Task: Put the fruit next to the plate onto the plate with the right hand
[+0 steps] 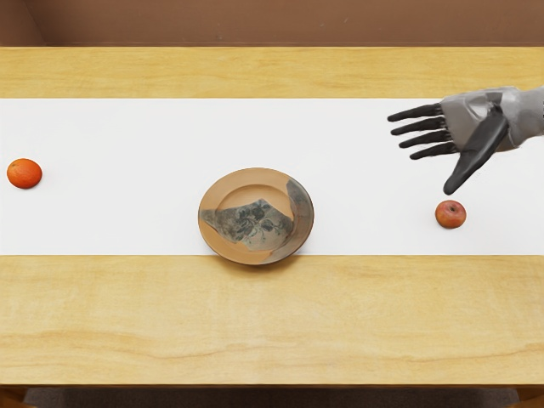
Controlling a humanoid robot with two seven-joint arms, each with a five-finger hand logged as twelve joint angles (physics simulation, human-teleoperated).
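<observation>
Grasping state: right hand point(461, 132) wide open, nothing in its hold.
Fingers point(416, 113): four, dark, spread apart and stretched out toward the left.
Thumb point(469, 163): straight, slanting from the palm toward the near side and a little to the left.
Hand, place: comes in from the right edge, over the far right part of the white strip; only a short grey piece of the arm shows at the edge. How high it is above the surface cannot be told.
Red fruit point(450, 214): small and round, lying on the white strip at the right, well to the right of the plate and apart from it.
Red fruit to hand: on the near side of the hand, close beside the thumb tip, with a small gap between them and no contact.
Plate point(255, 180): round and brown with a dark grey pattern inside, at the middle of the table, its near rim just past the near edge of the white strip.
Orange fruit point(24, 173): round, at the left end of the white strip, well apart from the plate.
White strip point(127, 212): runs left to right across the table.
Table point(272, 323): light wood, showing along the near and far sides of the strip.
</observation>
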